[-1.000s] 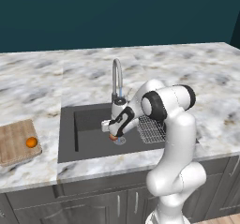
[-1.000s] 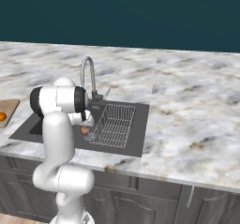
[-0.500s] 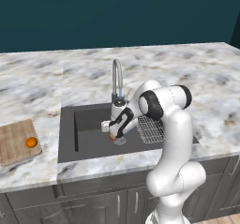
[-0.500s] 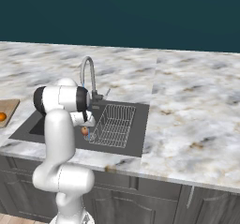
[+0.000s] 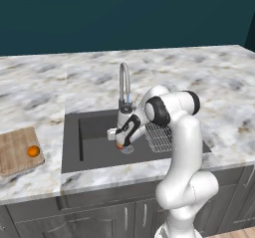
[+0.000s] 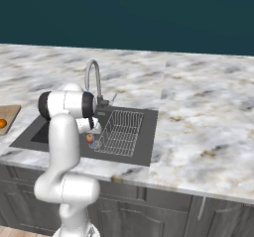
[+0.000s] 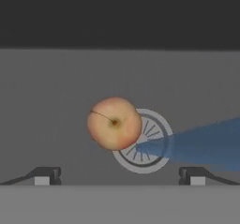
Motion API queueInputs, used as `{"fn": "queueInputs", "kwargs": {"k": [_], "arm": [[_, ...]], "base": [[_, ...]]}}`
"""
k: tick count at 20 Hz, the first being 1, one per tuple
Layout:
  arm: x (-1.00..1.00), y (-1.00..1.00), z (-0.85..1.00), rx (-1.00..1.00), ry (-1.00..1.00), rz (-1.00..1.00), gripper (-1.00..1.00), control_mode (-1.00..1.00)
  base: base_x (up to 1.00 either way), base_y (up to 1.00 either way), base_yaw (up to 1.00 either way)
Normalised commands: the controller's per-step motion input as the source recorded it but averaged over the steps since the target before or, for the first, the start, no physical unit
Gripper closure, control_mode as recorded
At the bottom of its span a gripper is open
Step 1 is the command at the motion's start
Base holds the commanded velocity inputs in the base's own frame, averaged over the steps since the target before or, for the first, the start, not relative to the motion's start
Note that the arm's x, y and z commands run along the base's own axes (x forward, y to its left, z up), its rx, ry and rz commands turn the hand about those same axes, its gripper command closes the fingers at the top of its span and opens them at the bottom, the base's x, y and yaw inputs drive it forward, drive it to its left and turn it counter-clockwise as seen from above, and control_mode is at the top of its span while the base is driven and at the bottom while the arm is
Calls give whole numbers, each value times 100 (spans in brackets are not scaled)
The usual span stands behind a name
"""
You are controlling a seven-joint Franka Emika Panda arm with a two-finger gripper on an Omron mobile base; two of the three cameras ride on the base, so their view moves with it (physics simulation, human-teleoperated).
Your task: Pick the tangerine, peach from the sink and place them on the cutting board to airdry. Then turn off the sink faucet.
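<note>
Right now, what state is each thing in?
tangerine: resting on the cutting board.
peach: lying in the sink, partly over the drain.
sink faucet: running, water streaming onto the drain.
gripper: jaws open, poised over the peach, holding nothing.

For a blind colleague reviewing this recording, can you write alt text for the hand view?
A reddish-pink and cream peach lies on the dark grey sink floor, partly over the round metal drain, seen from close above. The open claw hangs over it, fingertips wide apart either side. A blue stream of water runs in from the right toward the drain.
</note>
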Motion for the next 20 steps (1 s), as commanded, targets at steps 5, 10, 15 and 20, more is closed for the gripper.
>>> {"fn": "queueInputs", "kwargs": {"k": [5,10,15,20], "arm": [[13,0,-10,0,0,0,-100,-100],[12,0,-8,0,0,0,-100,-100],[4,0,-12,0,0,0,-100,-100],[1,0,-14,0,0,0,-100,-100]], "base": [[0,0,0],[0,0,0],[0,0,0],[0,0,0]]}}
